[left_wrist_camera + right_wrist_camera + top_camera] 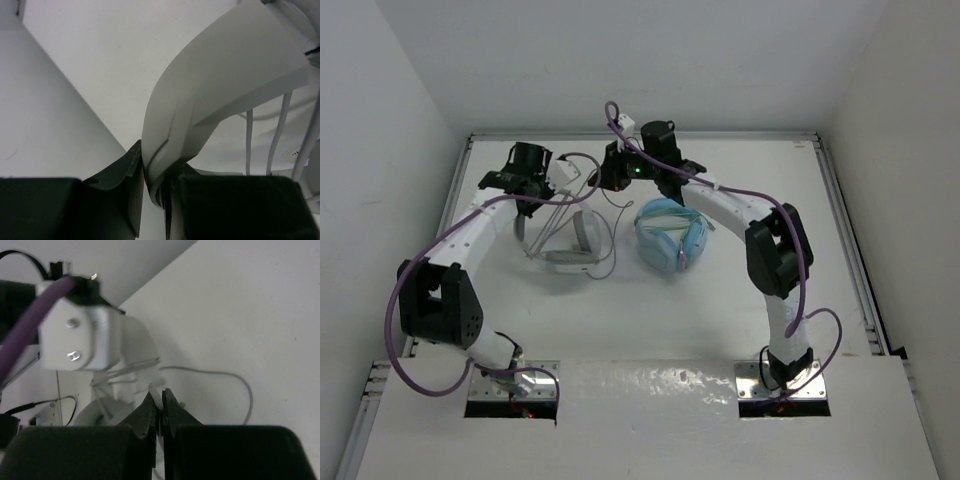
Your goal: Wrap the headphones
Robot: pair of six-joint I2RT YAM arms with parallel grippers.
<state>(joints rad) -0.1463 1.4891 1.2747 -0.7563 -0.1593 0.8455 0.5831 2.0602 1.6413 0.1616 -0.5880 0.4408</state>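
The white-and-grey headphones (582,238) lie left of centre on the white table, partly lifted, with thin cable strands stretched up from them. My left gripper (533,203) is shut on their grey headband (210,95), which fills the left wrist view between the jaws (155,185). Cable strands (277,130) hang beside it. My right gripper (605,177) is just right of the left one, shut on the thin whitish cable (159,396), held at its fingertips (161,407). A slack loop of cable (227,376) lies on the table beyond.
Light blue headphones (670,236) lie right of the white ones, under my right forearm. The left gripper's white wrist housing (82,337) and purple hose are close in front of my right gripper. The back wall (640,60) and the table's back edge are near both grippers.
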